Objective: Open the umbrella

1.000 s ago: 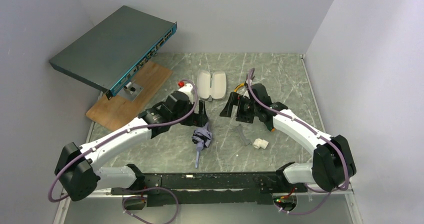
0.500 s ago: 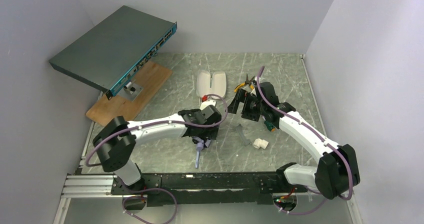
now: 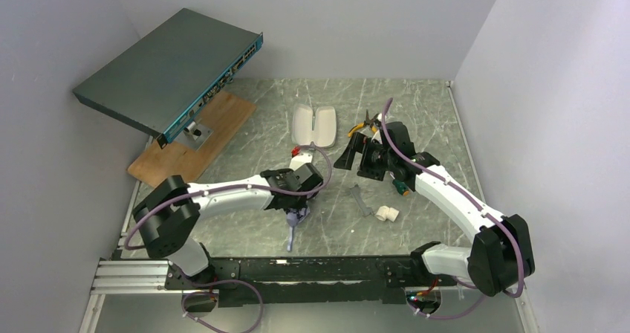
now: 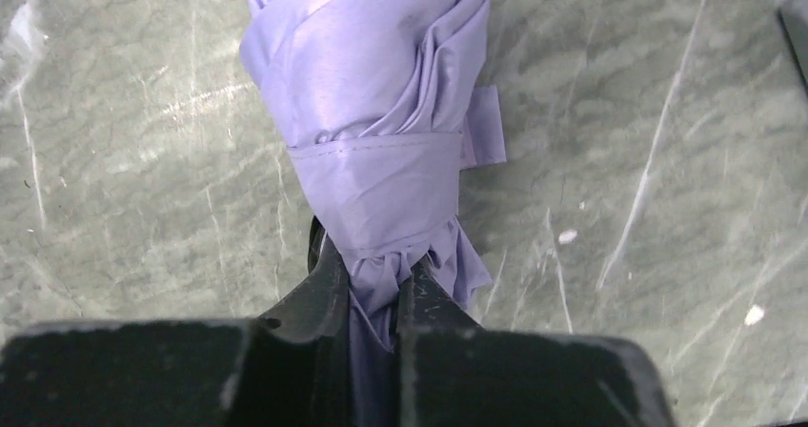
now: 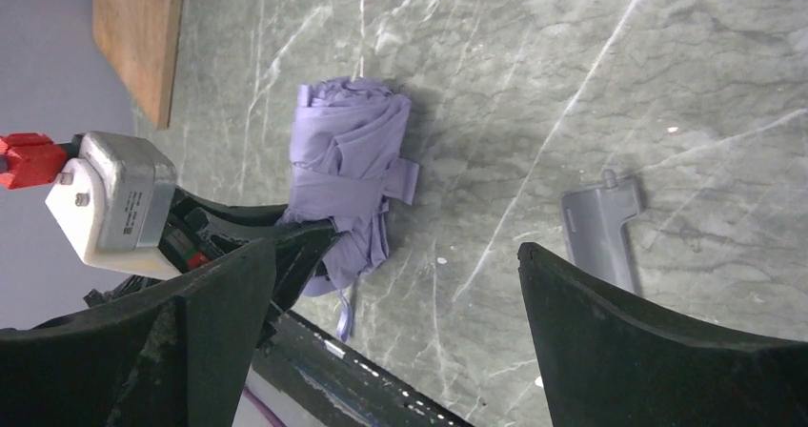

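— Starting with the biggest things: what sits on the surface [image 3: 416, 110]?
— A network switch [image 3: 167, 69] leans tilted over a wooden board [image 3: 223, 117] at the far left, well apart from the work.
— Where is the umbrella [image 4: 367, 112]?
— Folded, lying on the surface near the middle, toward the near edge. Its strap [image 4: 376, 174] is wrapped round the fabric.
— Who has it?
— The left fingers [image 4: 319, 289] are pinched narrow on the bunched fabric just below the strap. I judge this anchors the bundle so the strap can be undone.
— And the other arm?
— The right fingers [image 5: 591, 332] stand wide and hold nothing. They point toward the umbrella, probably ready for the strap.
— Any containers?
— One, the pale clamshell case [image 3: 313, 125]. It lies open farther back, with nothing visible inside.
— Smaller bits?
— Pliers [image 3: 360, 128] lie near the case. A grey bracket [image 3: 360, 199] and a white fitting [image 3: 386, 214] lie right of the umbrella.
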Available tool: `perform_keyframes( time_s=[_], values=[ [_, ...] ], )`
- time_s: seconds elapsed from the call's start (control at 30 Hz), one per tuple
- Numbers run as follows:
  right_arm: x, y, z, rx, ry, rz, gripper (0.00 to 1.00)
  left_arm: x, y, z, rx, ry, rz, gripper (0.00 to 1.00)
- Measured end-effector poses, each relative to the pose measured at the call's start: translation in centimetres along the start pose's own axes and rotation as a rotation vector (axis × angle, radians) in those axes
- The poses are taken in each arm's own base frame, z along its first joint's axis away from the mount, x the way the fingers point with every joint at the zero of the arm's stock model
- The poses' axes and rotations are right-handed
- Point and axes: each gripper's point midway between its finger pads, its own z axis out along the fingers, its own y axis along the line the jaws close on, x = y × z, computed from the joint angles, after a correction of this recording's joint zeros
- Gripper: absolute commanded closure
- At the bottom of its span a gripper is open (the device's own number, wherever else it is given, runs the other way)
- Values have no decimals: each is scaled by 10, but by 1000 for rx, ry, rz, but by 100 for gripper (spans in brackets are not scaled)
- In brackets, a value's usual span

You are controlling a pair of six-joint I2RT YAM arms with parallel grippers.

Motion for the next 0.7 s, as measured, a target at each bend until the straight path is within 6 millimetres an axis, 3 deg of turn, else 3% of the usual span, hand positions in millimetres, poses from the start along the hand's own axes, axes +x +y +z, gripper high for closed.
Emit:
perform_keyframes(
  time_s=[0.23,0.43,0.7],
  values=[
    [6,20,-4,-104,44,-2,0,12,-1,-33,164,11,29,100],
    [3,47,-15,-224,47,12,0,-24,-20,-85,414,-136,-62,100],
    [-2,81,-39,-383,33,4,0,-51,-22,-122,589,-258,-157,100]
  ],
)
